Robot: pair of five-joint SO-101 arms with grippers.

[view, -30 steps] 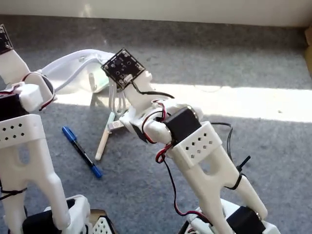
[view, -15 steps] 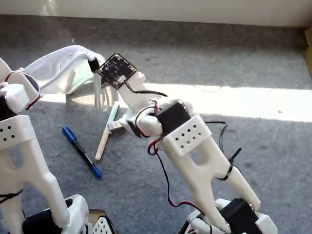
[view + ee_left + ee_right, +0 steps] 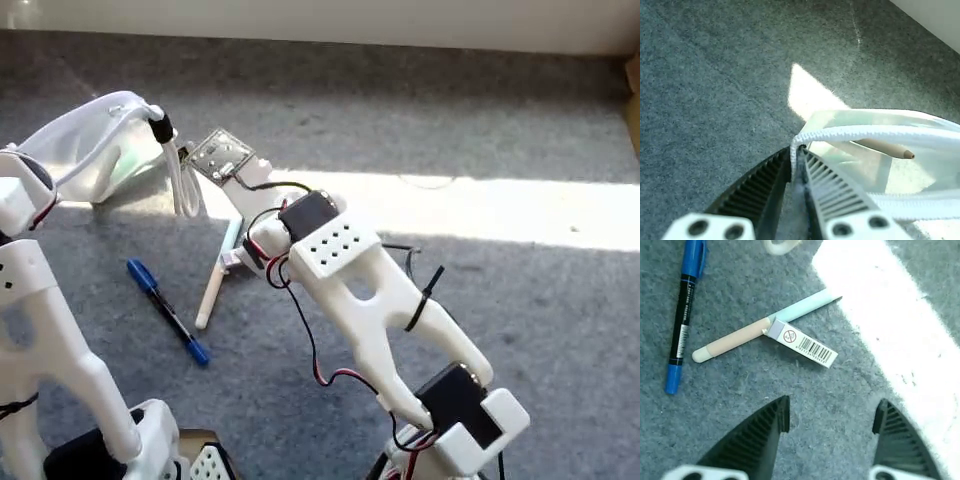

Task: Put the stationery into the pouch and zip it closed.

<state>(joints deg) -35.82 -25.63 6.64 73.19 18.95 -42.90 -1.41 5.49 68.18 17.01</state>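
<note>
A grey, carpet-like worktop [image 3: 520,130] runs up to a pale wall at 12 o'clock, with a bright band of sunlight crossing it from 9 to 3 o'clock.

The see-through pouch [image 3: 90,150] with its white zip edge sits at 10 o'clock in the high view. The left hand [image 3: 797,155] is clamped narrow on that zip edge, at the pouch's corner. A beige pointed stick [image 3: 885,148] shows through the pouch wall, inside it. A white cord loop [image 3: 185,185] hangs from a black end piece at the pouch's 3 o'clock corner. I cannot tell whether the pouch touches the worktop.

The right hand [image 3: 832,407] is spread wide and holds nothing. It hangs above the loose stationery, near the pouch's cord loop.

Three items lie on the worktop, outside the pouch, at about 8 o'clock from the middle of the high view. A cream and pale green pencil [image 3: 218,270] lies on a slant, with a white eraser [image 3: 238,258] touching it about halfway along. A blue pen [image 3: 167,311] with a black barrel lies at the pencil's 8 o'clock side, near it but apart.
</note>
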